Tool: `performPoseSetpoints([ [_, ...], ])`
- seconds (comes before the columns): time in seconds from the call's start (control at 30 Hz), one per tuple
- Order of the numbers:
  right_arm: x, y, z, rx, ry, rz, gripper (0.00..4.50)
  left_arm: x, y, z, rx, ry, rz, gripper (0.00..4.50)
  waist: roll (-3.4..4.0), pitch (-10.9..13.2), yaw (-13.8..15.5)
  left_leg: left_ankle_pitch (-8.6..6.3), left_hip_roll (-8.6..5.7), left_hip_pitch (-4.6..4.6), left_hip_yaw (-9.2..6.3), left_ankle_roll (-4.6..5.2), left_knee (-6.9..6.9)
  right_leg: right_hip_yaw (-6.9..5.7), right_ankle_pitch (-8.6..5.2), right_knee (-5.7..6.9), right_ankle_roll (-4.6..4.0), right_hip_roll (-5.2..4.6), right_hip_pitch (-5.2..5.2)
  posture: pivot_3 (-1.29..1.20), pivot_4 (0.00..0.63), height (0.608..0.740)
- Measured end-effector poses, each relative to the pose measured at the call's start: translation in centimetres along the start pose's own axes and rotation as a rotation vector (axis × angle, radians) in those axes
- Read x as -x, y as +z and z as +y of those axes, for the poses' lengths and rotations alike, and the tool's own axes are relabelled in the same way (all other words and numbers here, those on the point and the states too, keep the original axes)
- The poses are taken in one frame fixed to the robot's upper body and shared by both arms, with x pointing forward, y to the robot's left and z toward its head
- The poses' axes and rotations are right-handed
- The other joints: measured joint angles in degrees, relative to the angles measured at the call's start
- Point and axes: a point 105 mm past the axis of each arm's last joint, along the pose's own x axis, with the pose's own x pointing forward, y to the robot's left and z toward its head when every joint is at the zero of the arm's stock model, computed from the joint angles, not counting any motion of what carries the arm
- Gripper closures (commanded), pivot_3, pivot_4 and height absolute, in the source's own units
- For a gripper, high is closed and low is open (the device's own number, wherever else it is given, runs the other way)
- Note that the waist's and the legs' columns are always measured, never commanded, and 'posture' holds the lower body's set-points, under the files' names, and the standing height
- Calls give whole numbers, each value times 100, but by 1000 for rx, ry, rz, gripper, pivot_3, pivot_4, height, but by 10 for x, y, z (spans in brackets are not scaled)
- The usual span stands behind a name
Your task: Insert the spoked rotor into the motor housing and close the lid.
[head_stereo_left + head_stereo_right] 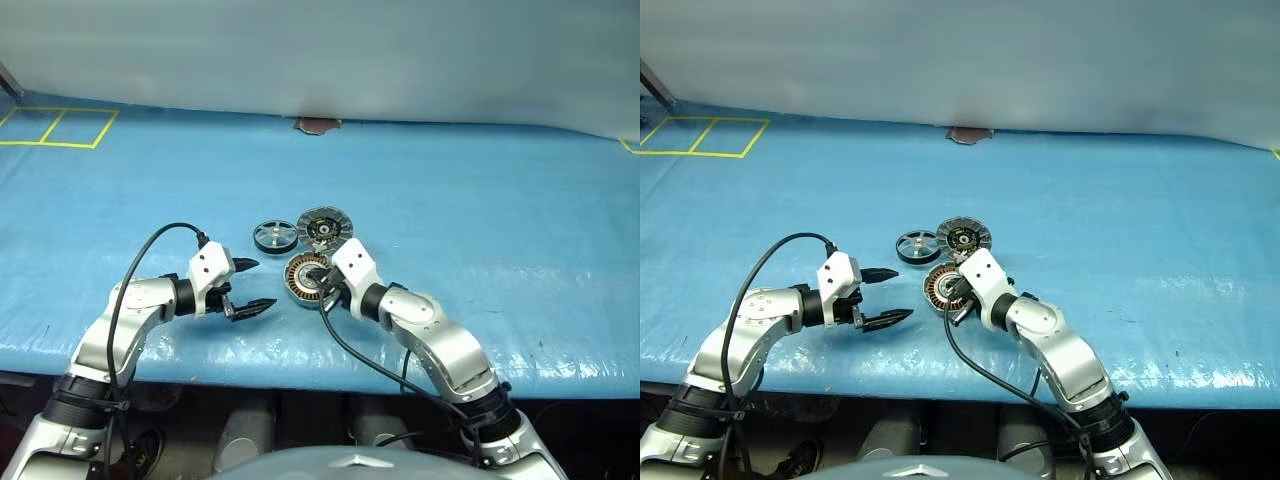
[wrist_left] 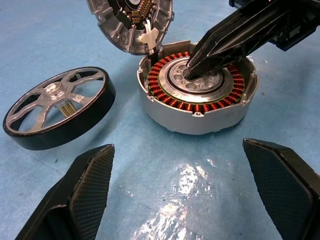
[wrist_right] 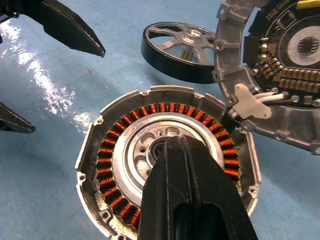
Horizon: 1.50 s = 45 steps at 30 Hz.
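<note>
This looks like a robotics lab or test workshop. A desk (image 1: 480,200) is wrapped in a shiny blue plastic sheet, with yellow tape squares (image 1: 60,128) marked at its far left corner and a plain pale backdrop (image 1: 330,50) behind it. On the sheet lie dismantled motor parts (image 1: 305,250), with copper windings and a circuit board exposed.

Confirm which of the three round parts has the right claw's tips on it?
The motor housing: copper windings ring its centre, where the shut right claw rests. The spoked rotor and lid lie untouched.
</note>
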Motion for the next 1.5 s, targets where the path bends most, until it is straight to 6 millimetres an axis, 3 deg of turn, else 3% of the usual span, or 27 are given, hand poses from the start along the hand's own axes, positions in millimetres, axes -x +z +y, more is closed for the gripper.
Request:
performPoseSetpoints([
  [0.2,4,23,1,49,3,-71,4474,0,0,0,1,1,-2,0,0,0,-6,0,1,-1,-1,0,-9,-2,0,0,0,1,-1,0,150,740],
  [0.33,1,19,6,40,18,-53,4474,-1,0,0,1,1,-3,0,0,0,-6,0,0,0,-1,0,-8,-1,-1,-1,-1,0,0,0,150,740],
  [0.47,-4,-5,8,-7,26,15,4474,-1,0,0,2,2,-3,0,1,0,-7,0,0,1,0,0,-7,-1,-1,0,-2,0,0,0,150,740],
  [1.5,-3,2,8,41,25,16,4474,-1,1,0,3,2,-8,0,0,0,-9,0,1,3,0,0,-8,0,-1,-1,-2,0,0,0,150,740],
])
